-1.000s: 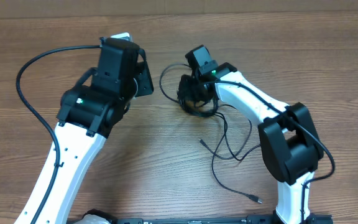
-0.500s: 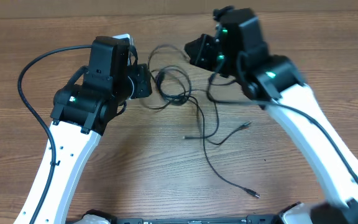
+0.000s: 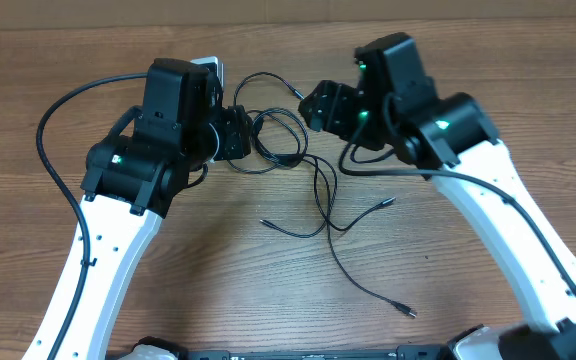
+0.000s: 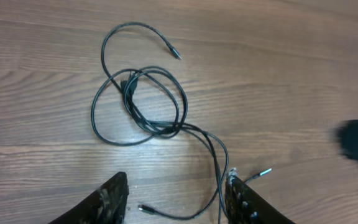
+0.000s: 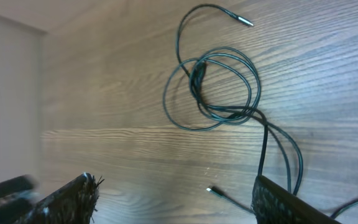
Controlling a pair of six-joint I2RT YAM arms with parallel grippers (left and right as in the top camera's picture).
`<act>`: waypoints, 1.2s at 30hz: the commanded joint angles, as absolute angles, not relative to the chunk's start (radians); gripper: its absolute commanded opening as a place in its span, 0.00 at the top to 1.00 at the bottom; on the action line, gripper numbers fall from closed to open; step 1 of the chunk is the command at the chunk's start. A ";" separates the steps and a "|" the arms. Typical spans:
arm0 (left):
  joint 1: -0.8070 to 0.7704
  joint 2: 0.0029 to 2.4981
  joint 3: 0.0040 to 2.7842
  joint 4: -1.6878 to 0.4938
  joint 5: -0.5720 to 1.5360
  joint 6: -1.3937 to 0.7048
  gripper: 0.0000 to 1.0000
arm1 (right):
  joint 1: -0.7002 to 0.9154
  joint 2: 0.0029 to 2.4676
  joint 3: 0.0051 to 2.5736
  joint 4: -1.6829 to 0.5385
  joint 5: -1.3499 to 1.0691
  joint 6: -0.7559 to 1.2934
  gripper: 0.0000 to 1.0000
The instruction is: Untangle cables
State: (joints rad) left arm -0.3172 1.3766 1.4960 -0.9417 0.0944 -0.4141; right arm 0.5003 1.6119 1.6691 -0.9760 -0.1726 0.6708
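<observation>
Overhead view: the cables (image 3: 286,148) lie in loose, overlapping loops on the bench (image 3: 218,270) at upper centre of the frame, between the two arms; free strands trail toward the lower right. The left pincer (image 4: 176,182) and the right pincer (image 5: 174,182) are both spread, gripping nothing.

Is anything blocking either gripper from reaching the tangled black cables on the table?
Nothing visible. The left gripper and right gripper both hang open above the looped tangle of thin black cables. Only bare wooden table surrounds the tangle.
</observation>
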 commanded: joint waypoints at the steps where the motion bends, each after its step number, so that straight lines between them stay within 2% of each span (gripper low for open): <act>1: -0.280 1.366 1.501 -0.934 -0.027 -0.491 0.48 | 0.537 1.675 1.671 -0.950 -0.159 0.587 0.21; 3: -0.234 1.366 1.501 -0.928 -0.069 -0.508 0.47 | 0.549 1.716 1.671 -0.932 -0.160 0.587 0.20; 5: -0.167 1.366 1.501 -0.919 -0.023 -0.487 0.47 | 0.556 1.761 1.670 -0.916 -0.159 0.618 0.20; 7: -0.067 1.366 1.501 -0.917 0.105 -0.441 0.47 | 0.565 1.829 1.670 -0.894 -0.160 0.716 0.22; 11: 0.064 1.366 1.501 -0.935 0.345 -0.338 0.47 | 0.590 1.925 1.670 -0.805 -0.219 0.760 0.25; 14: 0.118 1.365 1.501 -0.963 0.418 -0.274 0.45 | 0.618 1.998 1.670 -0.713 -0.256 0.793 0.25; 20: 0.128 1.365 1.501 -1.014 0.430 -0.231 0.45 | 0.658 2.127 1.670 -0.567 -0.256 0.920 0.25; 31: 0.128 1.365 1.501 -1.025 0.624 -0.178 0.45 | 0.715 2.277 1.670 -0.295 -0.273 0.943 0.21; 34: 0.129 1.365 1.501 -1.026 0.651 -0.171 0.45 | 0.739 2.302 1.670 -0.217 -0.271 0.943 0.25; 36: 0.128 1.365 1.501 -1.030 0.658 -0.168 0.45 | 0.755 2.314 1.670 -0.183 -0.260 0.943 0.33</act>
State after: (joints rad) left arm 0.1265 1.3766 1.4960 -1.0256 0.5964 -0.2008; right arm 0.7258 2.2913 1.6676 -0.2108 -0.2649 0.9379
